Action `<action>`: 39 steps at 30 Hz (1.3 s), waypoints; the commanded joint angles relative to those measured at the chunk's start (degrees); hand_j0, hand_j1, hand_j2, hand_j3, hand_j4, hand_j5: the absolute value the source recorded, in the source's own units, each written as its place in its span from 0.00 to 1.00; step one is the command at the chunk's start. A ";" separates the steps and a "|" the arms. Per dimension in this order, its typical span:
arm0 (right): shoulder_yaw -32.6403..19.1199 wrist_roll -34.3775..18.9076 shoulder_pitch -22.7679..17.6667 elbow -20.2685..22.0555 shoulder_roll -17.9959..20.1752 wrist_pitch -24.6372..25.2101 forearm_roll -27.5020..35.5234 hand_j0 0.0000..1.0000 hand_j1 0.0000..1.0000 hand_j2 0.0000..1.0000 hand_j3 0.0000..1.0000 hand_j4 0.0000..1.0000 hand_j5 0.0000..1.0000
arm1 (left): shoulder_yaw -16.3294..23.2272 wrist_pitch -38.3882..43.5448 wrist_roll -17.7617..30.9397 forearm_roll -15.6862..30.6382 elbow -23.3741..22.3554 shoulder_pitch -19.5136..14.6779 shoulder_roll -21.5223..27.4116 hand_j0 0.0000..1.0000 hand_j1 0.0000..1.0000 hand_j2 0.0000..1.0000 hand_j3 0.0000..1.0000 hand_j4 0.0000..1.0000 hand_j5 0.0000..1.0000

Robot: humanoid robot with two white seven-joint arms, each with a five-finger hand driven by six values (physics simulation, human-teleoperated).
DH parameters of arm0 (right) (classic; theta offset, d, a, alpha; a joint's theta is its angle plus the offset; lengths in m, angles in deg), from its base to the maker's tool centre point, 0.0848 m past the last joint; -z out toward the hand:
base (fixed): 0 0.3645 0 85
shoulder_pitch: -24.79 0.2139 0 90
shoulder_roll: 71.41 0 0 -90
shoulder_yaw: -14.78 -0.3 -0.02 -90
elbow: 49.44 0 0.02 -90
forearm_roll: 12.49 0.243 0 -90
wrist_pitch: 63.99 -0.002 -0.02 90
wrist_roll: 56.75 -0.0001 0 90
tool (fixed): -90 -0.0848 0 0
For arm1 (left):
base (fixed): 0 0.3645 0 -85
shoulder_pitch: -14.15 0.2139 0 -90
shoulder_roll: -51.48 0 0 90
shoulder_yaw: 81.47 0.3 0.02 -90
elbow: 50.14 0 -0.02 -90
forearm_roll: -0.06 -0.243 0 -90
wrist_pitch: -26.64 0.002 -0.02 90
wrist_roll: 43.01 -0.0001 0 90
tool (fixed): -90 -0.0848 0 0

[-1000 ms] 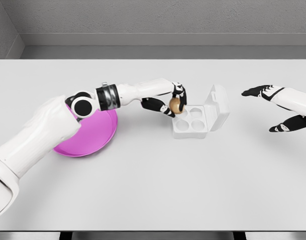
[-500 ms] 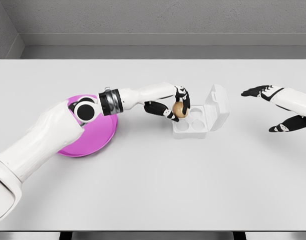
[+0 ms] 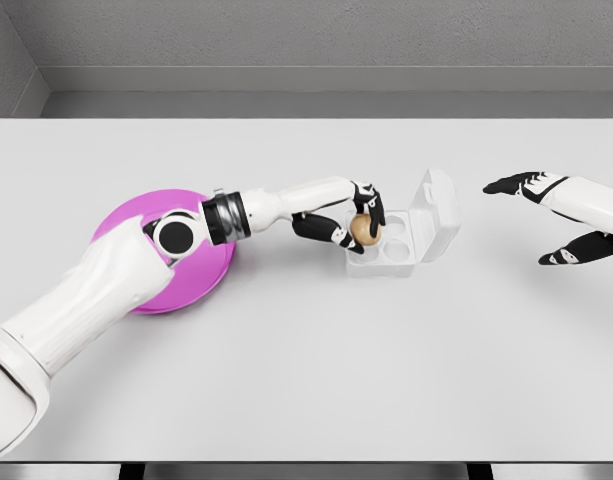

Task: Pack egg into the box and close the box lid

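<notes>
Over one white box (image 3: 406, 240), the left hand (image 3: 348, 222) clamps one egg (image 3: 363, 230); right hand (image 3: 546, 215) spread.

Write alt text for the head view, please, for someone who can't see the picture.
A white robot's left hand holds a brown egg over the near-left cup of a small white egg box, whose lid stands open. A pink plate lies on the white table partly under that arm, and the right hand hovers open to the box's right.
</notes>
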 commanded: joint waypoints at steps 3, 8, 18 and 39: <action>0.08 0.03 0.00 0.05 -0.43 0.16 0.38 1.00 1.00 1.00 1.00 1.00 1.00 | -0.08 0.09 0.02 2.00 0.03 0.44 -0.02 0.30 0.30 0.30 0.30 0.30 0.30; 0.26 0.03 0.35 0.05 -0.78 0.16 -0.50 1.00 1.00 1.00 1.00 1.00 1.00 | -0.08 0.09 0.02 2.27 -0.58 0.88 -0.02 0.30 0.30 0.30 0.30 0.30 0.30; 0.26 0.03 0.44 0.05 -0.70 0.16 -0.59 1.00 1.00 1.00 1.00 1.00 1.00 | -0.08 0.09 0.28 2.27 -4.01 1.32 -1.78 0.30 0.30 0.30 0.30 0.30 0.30; 0.35 0.03 0.44 0.05 -0.78 0.16 -0.77 1.00 1.00 1.00 1.00 1.00 1.00 | -0.26 0.09 0.28 2.27 -7.44 1.06 -3.71 0.31 0.31 0.31 0.31 0.31 0.31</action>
